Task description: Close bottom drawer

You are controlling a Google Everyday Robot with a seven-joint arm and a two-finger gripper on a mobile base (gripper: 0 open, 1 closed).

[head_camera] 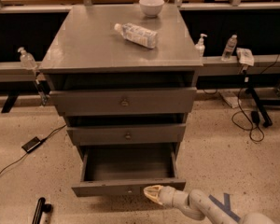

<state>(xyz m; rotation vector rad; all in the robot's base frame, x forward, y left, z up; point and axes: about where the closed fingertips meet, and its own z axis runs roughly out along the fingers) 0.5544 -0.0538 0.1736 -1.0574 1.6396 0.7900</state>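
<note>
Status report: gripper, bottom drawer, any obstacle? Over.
Gripper at bottom drawer front, right of its knob. Drawer open, pulled well out. Nothing seen in its way.

Warm overhead light sheens the cabinet top (93,41); shadow fills the bottom drawer (126,166), while the gripper (152,193) at its front panel is well lit.

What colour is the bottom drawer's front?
Grey, camera view; end effector at the bottom drawer's front.

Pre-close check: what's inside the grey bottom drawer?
Grey bottom drawer shows bare floor; the strip behind its front panel is hidden. Cream-tipped gripper sits at that panel.
</note>
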